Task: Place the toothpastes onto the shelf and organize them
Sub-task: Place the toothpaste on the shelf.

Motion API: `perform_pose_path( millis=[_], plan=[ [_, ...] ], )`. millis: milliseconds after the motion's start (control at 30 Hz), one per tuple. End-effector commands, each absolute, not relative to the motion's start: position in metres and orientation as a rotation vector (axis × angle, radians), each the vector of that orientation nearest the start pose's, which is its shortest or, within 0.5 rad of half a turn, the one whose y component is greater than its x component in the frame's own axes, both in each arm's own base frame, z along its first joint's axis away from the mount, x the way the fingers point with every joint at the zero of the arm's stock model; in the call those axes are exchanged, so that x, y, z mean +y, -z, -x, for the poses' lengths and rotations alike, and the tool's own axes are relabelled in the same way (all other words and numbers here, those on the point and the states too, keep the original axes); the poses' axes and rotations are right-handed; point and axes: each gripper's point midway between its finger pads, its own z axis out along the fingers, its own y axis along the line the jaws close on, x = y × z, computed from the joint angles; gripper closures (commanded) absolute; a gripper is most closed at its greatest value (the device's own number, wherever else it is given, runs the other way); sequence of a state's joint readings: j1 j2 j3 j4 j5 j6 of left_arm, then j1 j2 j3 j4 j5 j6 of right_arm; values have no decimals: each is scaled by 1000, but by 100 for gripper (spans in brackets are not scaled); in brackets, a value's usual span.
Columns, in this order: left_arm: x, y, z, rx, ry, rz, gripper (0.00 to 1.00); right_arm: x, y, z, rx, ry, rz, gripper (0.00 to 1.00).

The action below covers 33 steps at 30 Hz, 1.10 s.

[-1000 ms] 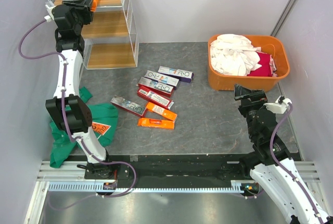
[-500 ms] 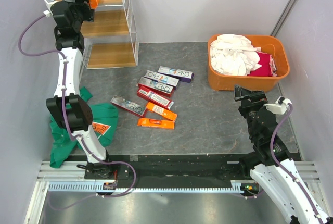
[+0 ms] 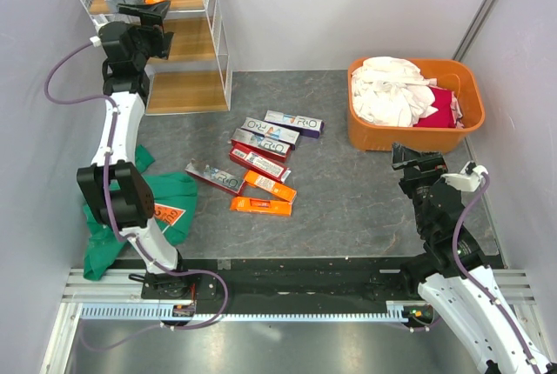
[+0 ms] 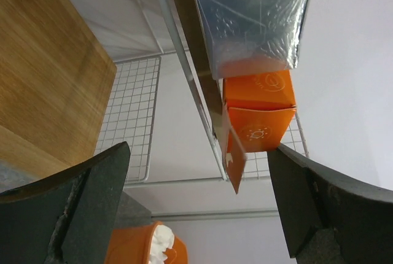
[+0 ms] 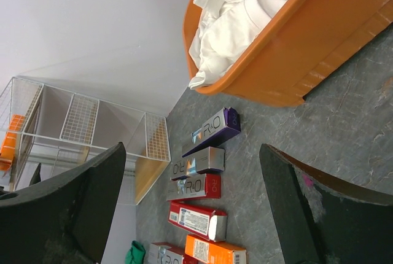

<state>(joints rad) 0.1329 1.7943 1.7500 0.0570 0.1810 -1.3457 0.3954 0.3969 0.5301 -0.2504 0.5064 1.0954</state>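
You see the left gripper (image 4: 198, 153), jaws apart, facing the orange toothpaste (image 4: 258, 113) on the shelf (image 4: 181, 49); the right gripper (image 5: 191, 153) is also wide apart.

An orange plastic tub (image 3: 409, 140) stands at the far right of the dark grey, stone-patterned tabletop (image 3: 348, 200), close to the right wall, heaped with white laundry (image 3: 392, 91) and 1 dark red piece (image 3: 446, 106) tucked against its right side. A crumpled green cloth (image 3: 100, 252) lies at the near left of the tabletop, well apart from the tub, with an orange and white patch (image 3: 168, 215) on its right edge. A slotted metal rail (image 3: 287, 311) runs along the near edge, and pale walls (image 3: 348, 9) close the far side.
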Motion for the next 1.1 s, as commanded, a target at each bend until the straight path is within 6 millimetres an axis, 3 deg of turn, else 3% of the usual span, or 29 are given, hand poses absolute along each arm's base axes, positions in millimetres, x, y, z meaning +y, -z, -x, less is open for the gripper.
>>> perform_pose_path(
  millis=[0, 267, 633, 700, 733, 767, 833, 867, 1067],
  plan=[
    [-7, -440, -538, 1311, 1074, 883, 0, 46, -261, -251, 1431, -687, -935, 2],
    [-11, -468, -502, 1276, 991, 735, 0, 47, -257, -252, 1445, -687, -940, 2],
    [-26, -457, -476, 1344, 995, 656, 7, 52, -252, -253, 1473, -697, -935, 2],
    [-33, -442, -469, 1387, 1008, 642, 8, 54, -248, -253, 1488, -696, -929, 2],
    [-36, -447, -459, 1383, 1006, 617, 8, 55, -248, -253, 1492, -698, -927, 2],
    [-38, -432, -455, 1413, 1002, 626, 8, 56, -245, -254, 1503, -700, -927, 2],
    [-44, -431, -438, 1423, 995, 588, 8, 60, -240, -255, 1529, -702, -918, 2],
    [-45, -415, -434, 1455, 988, 599, 8, 62, -238, -256, 1540, -704, -915, 2],
    [-62, -370, -398, 1576, 974, 559, 8, 80, -217, -263, 1675, -688, -844, 2]
  ],
)
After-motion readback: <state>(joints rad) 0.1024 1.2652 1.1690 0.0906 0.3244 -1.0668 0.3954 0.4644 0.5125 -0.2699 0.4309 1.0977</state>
